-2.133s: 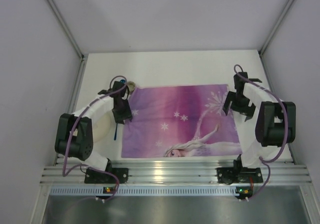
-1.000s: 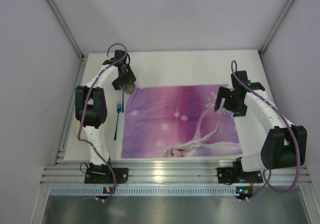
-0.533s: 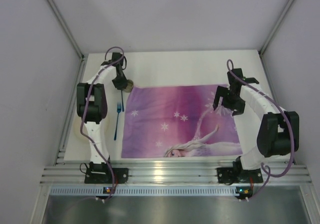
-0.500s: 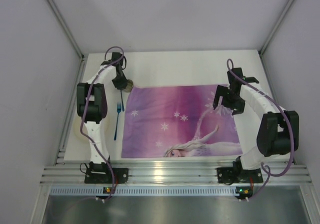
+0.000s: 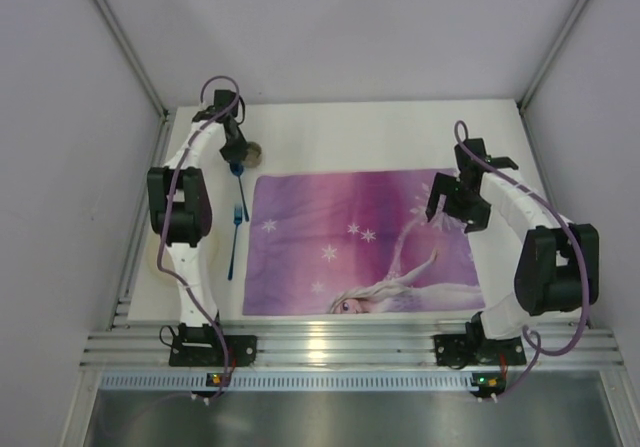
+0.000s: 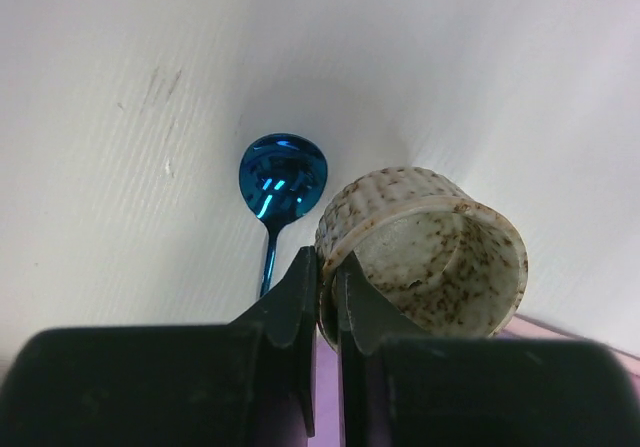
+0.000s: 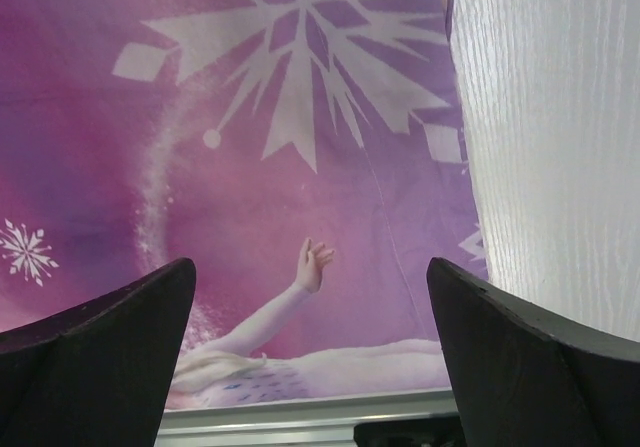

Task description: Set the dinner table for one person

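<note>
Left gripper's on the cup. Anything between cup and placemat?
Nothing visible. The left gripper pinches the wall of the cup, which is right at the far-left corner of the placemat. The blue spoon lies beside the cup, off the mat and out of that path.

Soft, even light fills the top view, with glare on the ribbed aluminium rail at lower centre. In the left wrist view a grey shadow spreads over the plain white worktop around the speckled beige ceramic cup. The shiny blue metal spoon shows sharp highlights, and the black left gripper at the bottom is dark and blurred.
</note>
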Available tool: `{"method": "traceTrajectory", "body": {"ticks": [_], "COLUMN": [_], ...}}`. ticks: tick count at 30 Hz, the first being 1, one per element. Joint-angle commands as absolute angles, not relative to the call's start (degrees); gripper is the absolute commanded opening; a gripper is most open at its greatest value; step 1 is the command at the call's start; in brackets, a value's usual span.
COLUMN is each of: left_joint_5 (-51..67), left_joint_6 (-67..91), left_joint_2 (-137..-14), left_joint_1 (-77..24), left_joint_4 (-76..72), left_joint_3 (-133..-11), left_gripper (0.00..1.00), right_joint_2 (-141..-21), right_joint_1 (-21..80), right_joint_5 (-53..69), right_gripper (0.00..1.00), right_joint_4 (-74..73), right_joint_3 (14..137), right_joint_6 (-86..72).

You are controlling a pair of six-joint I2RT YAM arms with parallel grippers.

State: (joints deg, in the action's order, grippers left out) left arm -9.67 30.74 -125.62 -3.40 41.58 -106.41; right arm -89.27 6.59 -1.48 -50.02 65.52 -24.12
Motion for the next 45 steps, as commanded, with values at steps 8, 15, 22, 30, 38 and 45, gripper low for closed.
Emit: {"method": "traceTrajectory", "body": {"ticks": [8, 15, 22, 30, 38, 45], "left_joint_5": [-7.56, 2.98, 10.54, 10.99, 12.57, 10.29], "left_joint_6": [33.57, 34.27, 36.74, 38.32, 39.20, 37.97], "left_joint_2": [-112.50, -119.43, -131.47, -145.18, -148.80, -142.83], "left_joint_1": [-16.59, -32.42, -40.94, -46.05, -47.64, -46.94], "left_joint_4": [37.10, 26.66, 19.78, 18.72, 18.45, 19.77], "left_joint_3": [-104.95, -108.62, -120.04, -133.68, -134.65, -134.47], "left_gripper": [0.00, 0.00, 0.00, 0.00, 0.28, 0.91], "right_joint_2": [-77.79, -69.45, -60.48, -55.11, -55.37, -57.21], "right_joint_1": [6.86, 6.86, 7.03, 6.94, 6.94, 6.94], "right_joint_5": [-3.68, -5.02, -2.11, -7.03, -9.67, -8.18], "right_gripper": [1.00, 1.00, 1.00, 1.00, 1.00, 1.00], "right_joint_4": [-52.38, -57.92, -61.25, -67.06, -68.38, -66.27], "right_joint_3": [64.15, 66.71, 62.06, 61.52, 61.00, 60.21], "right_joint_6": [-27.33, -31.46, -34.45, -32.08, -29.71, -29.18]}}
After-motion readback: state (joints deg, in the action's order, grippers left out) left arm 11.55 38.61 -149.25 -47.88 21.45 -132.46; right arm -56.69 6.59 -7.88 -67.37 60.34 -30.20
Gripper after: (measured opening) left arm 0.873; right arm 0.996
